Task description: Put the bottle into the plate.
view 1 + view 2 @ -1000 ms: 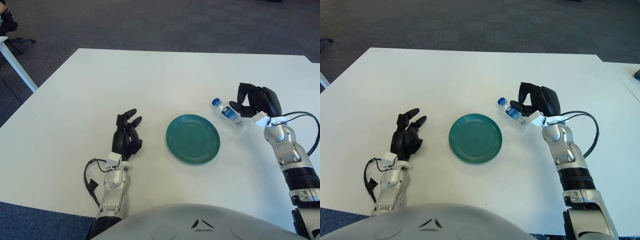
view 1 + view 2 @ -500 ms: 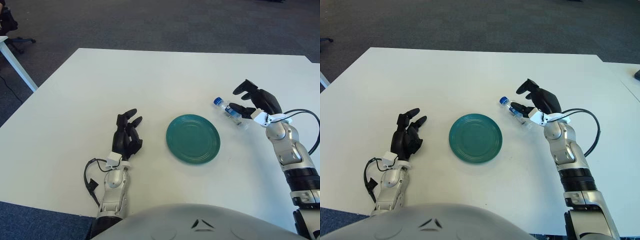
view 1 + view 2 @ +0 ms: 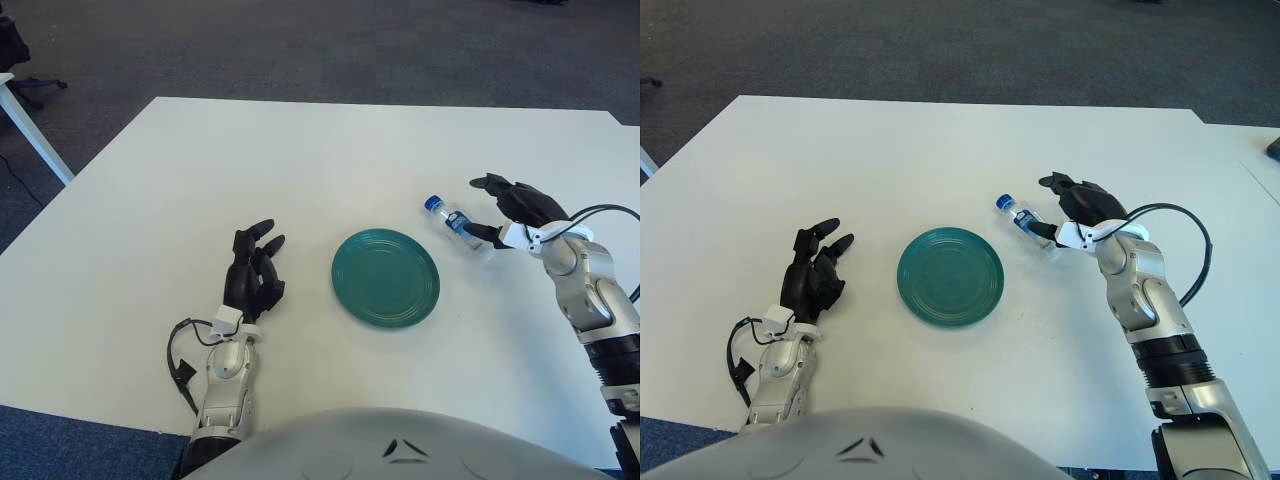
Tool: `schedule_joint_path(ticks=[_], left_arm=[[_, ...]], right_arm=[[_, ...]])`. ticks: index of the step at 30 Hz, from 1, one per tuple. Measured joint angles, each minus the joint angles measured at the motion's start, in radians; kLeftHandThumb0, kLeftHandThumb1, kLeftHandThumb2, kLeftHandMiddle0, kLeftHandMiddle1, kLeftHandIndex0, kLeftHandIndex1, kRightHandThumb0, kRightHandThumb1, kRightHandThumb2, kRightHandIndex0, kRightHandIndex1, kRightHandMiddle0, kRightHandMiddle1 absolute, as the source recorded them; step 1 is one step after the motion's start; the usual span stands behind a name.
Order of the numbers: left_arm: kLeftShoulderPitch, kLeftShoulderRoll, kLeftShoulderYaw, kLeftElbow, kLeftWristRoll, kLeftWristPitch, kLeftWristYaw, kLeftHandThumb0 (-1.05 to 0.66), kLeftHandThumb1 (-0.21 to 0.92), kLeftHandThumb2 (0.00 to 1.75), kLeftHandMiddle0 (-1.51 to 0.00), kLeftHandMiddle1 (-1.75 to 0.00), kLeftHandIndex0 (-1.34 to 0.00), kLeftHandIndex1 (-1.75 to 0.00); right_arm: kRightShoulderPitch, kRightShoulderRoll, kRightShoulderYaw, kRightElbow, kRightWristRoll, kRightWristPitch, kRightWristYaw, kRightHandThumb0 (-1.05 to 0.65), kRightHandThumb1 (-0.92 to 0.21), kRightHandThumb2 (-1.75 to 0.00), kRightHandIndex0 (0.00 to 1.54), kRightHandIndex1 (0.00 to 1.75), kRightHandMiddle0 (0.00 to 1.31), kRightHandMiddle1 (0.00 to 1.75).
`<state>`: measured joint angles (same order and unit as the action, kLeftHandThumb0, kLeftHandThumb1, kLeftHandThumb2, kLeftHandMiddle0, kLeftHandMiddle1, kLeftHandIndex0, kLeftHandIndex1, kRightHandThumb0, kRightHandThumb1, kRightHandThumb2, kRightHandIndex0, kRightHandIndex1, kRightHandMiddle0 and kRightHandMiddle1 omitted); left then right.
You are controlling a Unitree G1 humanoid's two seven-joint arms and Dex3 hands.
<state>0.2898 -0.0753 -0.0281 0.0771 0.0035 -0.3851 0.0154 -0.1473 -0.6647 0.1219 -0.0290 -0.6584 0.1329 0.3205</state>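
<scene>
I see the bottle (image 3: 459, 226) lying on its side on the white table (image 3: 300, 160), blue cap pointing toward the far left, just beyond the right rim of the green plate (image 3: 386, 277) and clear of it. My right hand (image 3: 515, 207) sits at the bottle's base end with the fingers spread; a lower finger reaches the base, but I cannot tell whether it actually touches, and nothing is clamped around the bottle. The plate lies flat near the middle of the table, somewhat toward the near edge, with nothing on it.

My left hand (image 3: 254, 272) shows left of the plate, toward the near edge, fingers loosely extended and holding nothing; a black cable (image 3: 183, 360) loops beside its wrist.

Between bottle and plate there is only a narrow strip of bare tabletop. The far half of the table is open surface up to the far edge. The tabletop continues to the right well past my right forearm, and dark carpet (image 3: 300, 50) lies beyond the table.
</scene>
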Motion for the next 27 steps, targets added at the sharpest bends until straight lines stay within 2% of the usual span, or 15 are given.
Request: schedule_joint_path(ticks=[27], left_arm=[[0.025, 0.023, -0.015, -0.029, 0.027, 0.011, -0.001, -0.76, 0.92, 0.98, -0.34, -0.44, 0.0, -1.04]], right_arm=[[-0.013, -0.049, 0.057, -0.01, -0.065, -0.038, 0.047, -1.05, -0.92, -0.78, 0.0, 0.0, 0.0, 0.0]])
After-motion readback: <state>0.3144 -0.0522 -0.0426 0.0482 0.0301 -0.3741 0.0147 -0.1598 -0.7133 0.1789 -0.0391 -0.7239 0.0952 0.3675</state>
